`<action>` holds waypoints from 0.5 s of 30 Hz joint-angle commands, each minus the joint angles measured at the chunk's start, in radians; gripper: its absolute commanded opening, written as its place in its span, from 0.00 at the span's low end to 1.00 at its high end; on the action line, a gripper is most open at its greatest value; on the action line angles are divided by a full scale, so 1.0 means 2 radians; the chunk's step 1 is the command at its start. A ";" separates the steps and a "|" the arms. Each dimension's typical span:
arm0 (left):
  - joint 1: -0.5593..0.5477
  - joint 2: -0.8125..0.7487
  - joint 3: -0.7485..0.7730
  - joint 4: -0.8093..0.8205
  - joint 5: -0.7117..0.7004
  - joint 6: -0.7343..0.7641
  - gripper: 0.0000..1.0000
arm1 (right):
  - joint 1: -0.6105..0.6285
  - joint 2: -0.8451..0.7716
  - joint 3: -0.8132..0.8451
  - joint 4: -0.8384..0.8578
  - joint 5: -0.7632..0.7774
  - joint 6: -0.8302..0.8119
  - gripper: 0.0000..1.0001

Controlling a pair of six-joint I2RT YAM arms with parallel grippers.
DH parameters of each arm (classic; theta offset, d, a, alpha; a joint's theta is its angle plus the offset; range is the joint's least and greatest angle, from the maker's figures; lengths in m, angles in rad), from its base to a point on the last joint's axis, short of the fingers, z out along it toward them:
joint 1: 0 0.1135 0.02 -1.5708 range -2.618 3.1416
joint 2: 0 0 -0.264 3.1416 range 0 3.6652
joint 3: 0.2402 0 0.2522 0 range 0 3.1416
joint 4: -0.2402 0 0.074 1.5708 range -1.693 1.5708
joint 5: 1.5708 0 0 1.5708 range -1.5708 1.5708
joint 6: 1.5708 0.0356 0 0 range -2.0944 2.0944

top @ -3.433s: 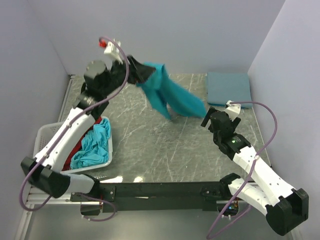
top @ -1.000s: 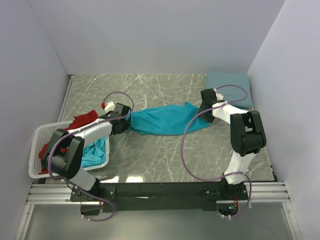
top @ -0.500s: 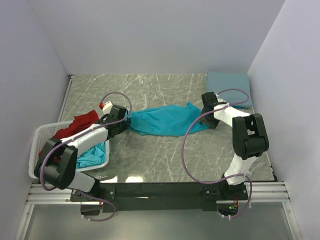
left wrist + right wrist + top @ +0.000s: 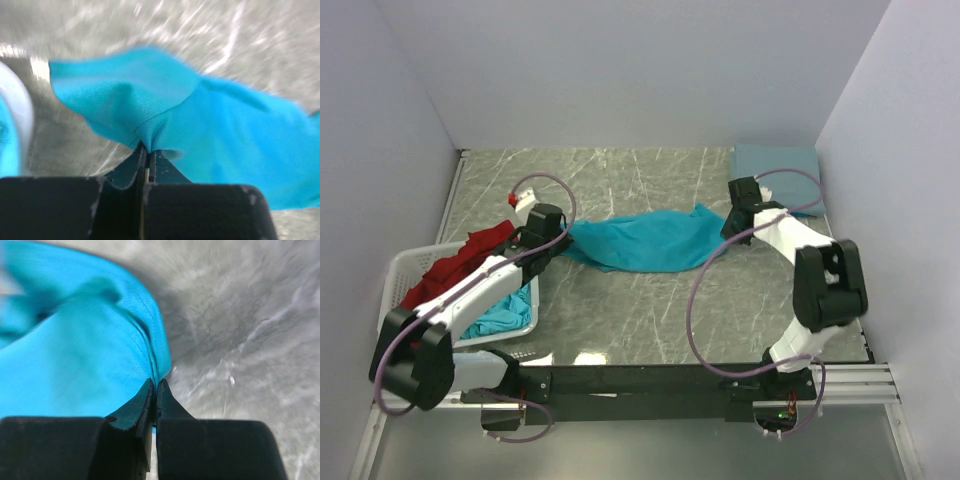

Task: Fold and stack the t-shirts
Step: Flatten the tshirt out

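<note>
As left gripper (image 4: pixel 145 148), right gripper (image 4: pixel 155 385) pinch — t-shirt (image 4: pixel 650 241)

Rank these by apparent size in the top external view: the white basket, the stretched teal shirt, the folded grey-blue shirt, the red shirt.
1. white basket
2. stretched teal shirt
3. folded grey-blue shirt, close to the teal one, so that pair is unsure
4. red shirt, partly hidden

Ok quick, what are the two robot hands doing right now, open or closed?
Left gripper: closed, pinching one end of the teal shirt.
Right gripper: closed, pinching the other end of the same shirt.
</note>
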 commanded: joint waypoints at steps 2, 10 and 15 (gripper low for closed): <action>0.001 -0.076 0.049 0.030 -0.052 0.042 0.01 | -0.001 -0.121 0.034 0.006 0.002 -0.021 0.00; 0.001 -0.200 0.109 0.119 -0.033 0.144 0.01 | -0.001 -0.307 0.094 -0.033 0.016 -0.051 0.00; 0.001 -0.251 0.171 0.120 0.011 0.174 0.01 | -0.003 -0.401 0.142 -0.050 0.023 -0.066 0.00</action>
